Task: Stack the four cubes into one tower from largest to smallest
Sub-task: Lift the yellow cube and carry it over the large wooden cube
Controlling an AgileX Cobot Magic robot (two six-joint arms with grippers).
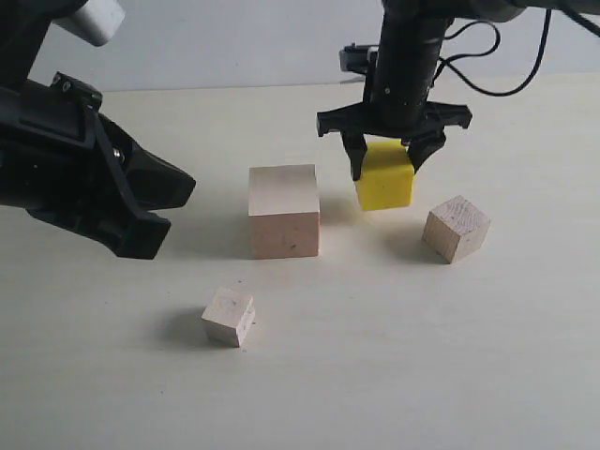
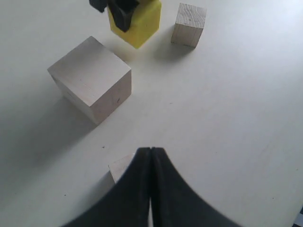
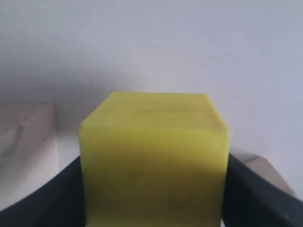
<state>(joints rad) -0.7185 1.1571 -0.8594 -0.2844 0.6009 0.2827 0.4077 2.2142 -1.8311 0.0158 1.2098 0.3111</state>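
Observation:
My right gripper lifts the bright yellow cube off the table. Its fingers press against two opposite sides of the yellow cube, so it is shut on it. The large pale wooden cube stands just left of it on the table. To the yellow cube's right lies the medium wooden cube, turned at an angle. Nearer the front sits the small wooden cube. My left gripper hovers at the left, shut and empty; in its wrist view the left gripper half hides the small cube.
The pale table holds only the cubes. Its far edge meets a grey wall. The left arm's bulky black body fills the left side. Cables hang behind the right arm.

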